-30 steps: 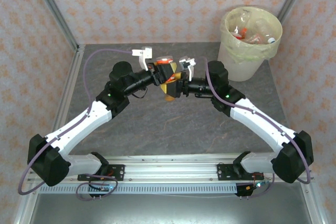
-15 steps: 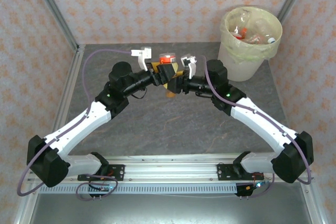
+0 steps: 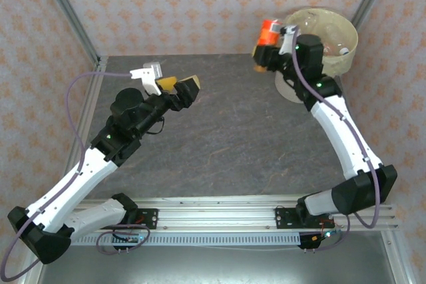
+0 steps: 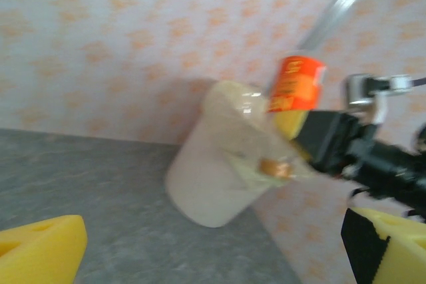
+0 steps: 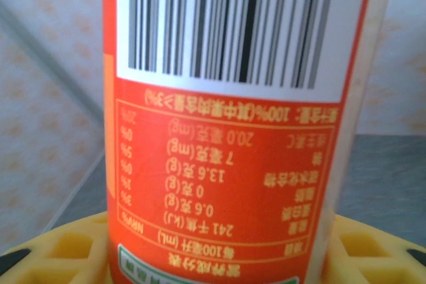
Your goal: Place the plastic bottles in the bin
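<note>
Orange-labelled bottle (image 3: 269, 32), seemingly upside down, aloft just beside cream bin (image 3: 351, 43).

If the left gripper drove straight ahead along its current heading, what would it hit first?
Most likely the side of the bin, which sits centred ahead of the open left gripper across the table. The right gripper holding the bottle is close by, so depth is uncertain.
</note>
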### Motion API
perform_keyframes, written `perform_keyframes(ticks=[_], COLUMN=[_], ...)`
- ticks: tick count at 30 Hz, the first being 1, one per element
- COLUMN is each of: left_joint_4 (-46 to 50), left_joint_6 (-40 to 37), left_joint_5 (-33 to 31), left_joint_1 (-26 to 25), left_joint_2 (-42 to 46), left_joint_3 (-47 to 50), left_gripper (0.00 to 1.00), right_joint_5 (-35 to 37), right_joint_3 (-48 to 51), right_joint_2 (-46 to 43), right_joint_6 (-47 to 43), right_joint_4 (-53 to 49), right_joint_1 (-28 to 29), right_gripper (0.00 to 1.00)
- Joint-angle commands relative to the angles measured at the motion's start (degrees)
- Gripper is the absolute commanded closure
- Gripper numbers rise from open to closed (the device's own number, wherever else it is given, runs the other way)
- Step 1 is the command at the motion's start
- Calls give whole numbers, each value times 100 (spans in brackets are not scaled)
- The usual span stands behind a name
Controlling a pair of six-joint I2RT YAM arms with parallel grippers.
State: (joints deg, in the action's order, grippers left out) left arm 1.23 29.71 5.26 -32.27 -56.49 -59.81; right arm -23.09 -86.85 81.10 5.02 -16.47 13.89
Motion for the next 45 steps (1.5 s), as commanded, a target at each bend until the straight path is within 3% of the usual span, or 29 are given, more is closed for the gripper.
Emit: perform_keyframes(ticks=[1,6,12,20,25,30,37,41,45], left_joint_4=[1051,1789,2930,3211,3099,3274,3225,2894,2475], left_joint_6=[-195,-155,53,384,478,444,302,-107,-543], left_joint_5=[-1412,-2427,-3876,-3509,-3393,-3492,-3733,-4040,-4150], left_joint_1=[-26,-17,191,1001,1221,1324,1449,1563,1792], left_joint_2=[37,-78,-437,-343,-77,39,158,126,-4], left_joint_3=[75,49,-18,321,545,576,765,1058,1368], left_gripper=[0,0,0,0,0,0,0,0,0], right_joint_5=[180,-2,251,1007,1250,1178,1247,1033,872], right_joint_3=[-599,-1658,-3016,-4615,-5329,-6099,-5761,-4746,-3098], right_joint_2=[339,1069,2028,3118,3710,4167,3669,2863,1829], right_joint_6=[4,565,654,87,-200,-232,-79,-19,92], right_joint_4=[-152,-486,-1534,-2891,-3283,-3584,-3420,-2884,-1889], right_joint_1=[-479,-1351,-1971,-2277,-2285,-2278,-2279,-2285,-2284], right_gripper=[53,52,51,46,41,21,13,11,10])
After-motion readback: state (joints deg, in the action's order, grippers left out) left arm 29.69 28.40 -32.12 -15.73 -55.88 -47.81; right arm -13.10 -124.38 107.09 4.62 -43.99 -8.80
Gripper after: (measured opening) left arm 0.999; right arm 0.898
